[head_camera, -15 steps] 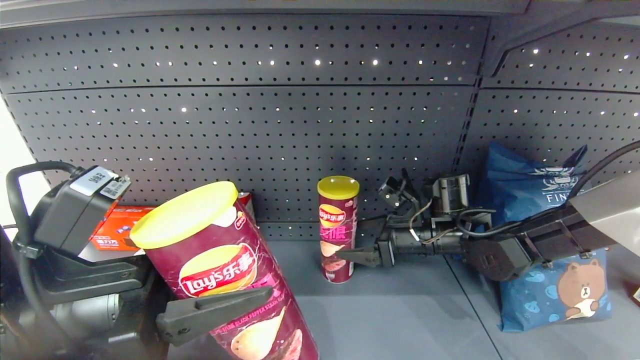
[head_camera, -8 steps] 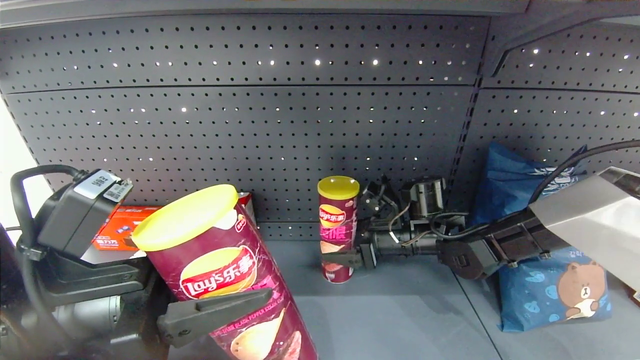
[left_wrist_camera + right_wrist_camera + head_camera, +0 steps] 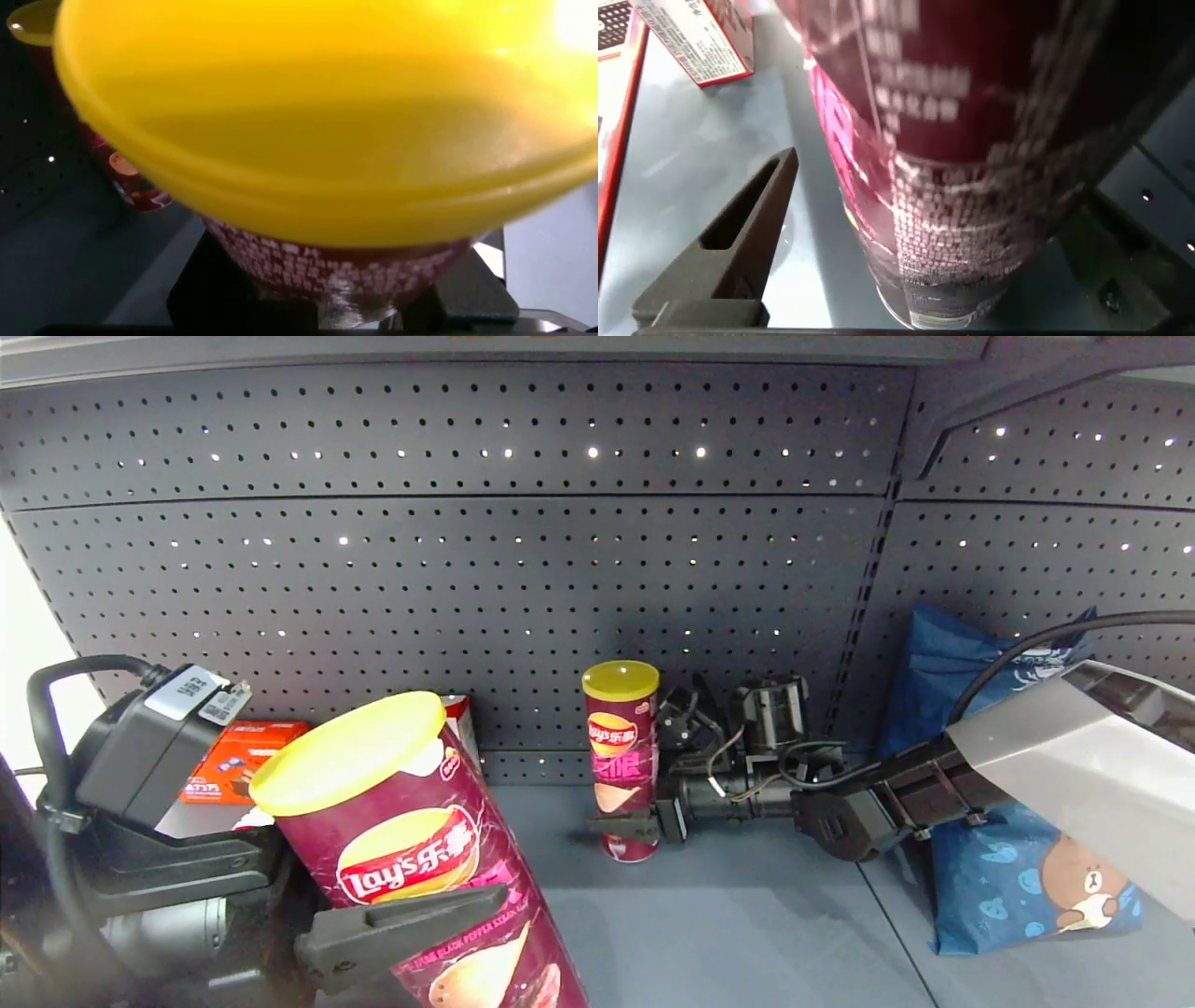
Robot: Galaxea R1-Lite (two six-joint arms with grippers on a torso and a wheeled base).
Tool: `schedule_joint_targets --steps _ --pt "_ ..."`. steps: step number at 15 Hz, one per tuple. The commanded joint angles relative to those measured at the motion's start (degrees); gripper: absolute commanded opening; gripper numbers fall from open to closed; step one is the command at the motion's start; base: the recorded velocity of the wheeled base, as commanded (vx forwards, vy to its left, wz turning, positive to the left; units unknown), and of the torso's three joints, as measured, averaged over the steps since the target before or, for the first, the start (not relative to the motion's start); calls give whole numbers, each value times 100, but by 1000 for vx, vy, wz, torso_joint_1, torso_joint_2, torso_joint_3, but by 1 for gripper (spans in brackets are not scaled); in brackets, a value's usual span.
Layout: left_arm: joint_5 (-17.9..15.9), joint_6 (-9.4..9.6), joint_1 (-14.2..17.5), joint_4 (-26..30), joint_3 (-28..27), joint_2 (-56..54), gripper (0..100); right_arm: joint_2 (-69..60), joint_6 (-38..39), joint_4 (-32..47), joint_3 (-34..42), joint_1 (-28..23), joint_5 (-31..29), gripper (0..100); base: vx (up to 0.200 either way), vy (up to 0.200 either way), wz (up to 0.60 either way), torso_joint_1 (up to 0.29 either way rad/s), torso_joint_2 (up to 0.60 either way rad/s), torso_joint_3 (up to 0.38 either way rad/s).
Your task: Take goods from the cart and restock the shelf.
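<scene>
Right gripper (image 3: pixel 607 819) further left along shelf (image 3: pixel 747 933) than before; fingers (image 3: pixel 729 243) spread, straddling standing can (image 3: pixel 621 747), one finger clear of can wall. Standing can nudged left, leaning slightly, at shelf's rear edge by pegboard (image 3: pixel 467 588). Left gripper (image 3: pixel 476 910) fingers clamped on second can (image 3: pixel 411 840), front left corner. Orange box (image 3: pixel 245 761) rear left; blue bag (image 3: pixel 1008 868) with bear picture at right edge. Cans carry printed labels.

Base of near can (image 3: pixel 420 859) cut off by frame edge; orange box (image 3: pixel 245 756), blue bag (image 3: pixel 990 896) partly hidden.
</scene>
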Motion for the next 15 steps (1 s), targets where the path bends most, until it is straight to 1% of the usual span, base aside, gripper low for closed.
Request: schedule_joint_targets --steps 1,3,4,10,15 --pt "-3 -1 -1 -1 119 -17 0 91 3 -1 -59 -32 3 100 0 0 0 0 0 0" --pt "-3 -1 -1 -1 163 -61 0 188 3 -10 -226 -50 100 100 0 0 0 0 0 0" --pt "-3 -1 -1 -1 154 -61 0 223 3 -10 -279 -50 126 0 0 0 0 0 0 0" --pt "-12 -1 -1 -9 145 -61 0 3 11 8 -244 -41 65 0 0 0 0 0 0 0" --pt "-3 -1 -1 -1 163 -78 0 -656 20 60 345 -24 65 0 0 0 0 0 0 0"
